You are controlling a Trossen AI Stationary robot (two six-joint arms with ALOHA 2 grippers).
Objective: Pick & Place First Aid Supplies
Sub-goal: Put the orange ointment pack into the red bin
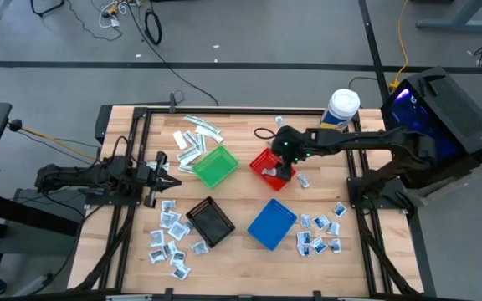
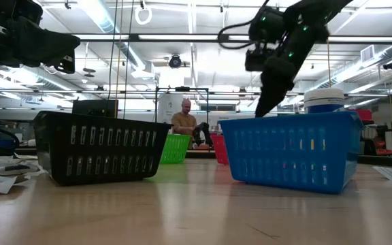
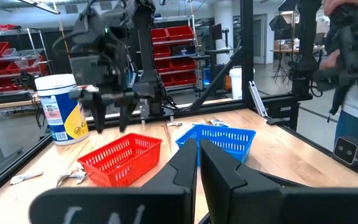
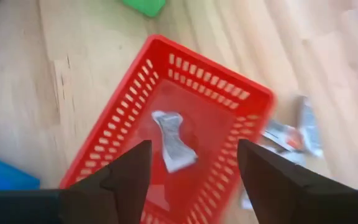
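Right gripper point(image 4: 191, 165) spread above red slotted plastic basket point(image 4: 229, 93), mid-table toward far edge | crumpled white wrapped packet point(image 4: 174, 142) lies inside | step: drop looks done | next: lift clear, fetch another packet.

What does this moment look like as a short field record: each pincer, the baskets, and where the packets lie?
right pincer: open above the red basket
red basket contents: one crumpled packet, clear of the fingers
left pincer: shut, waiting at the table's left side, holding nothing
other baskets: green basket, black basket, blue basket
loose packets: clusters left of the black basket and right of the blue basket; strips beyond the green basket
tub: at the far edge
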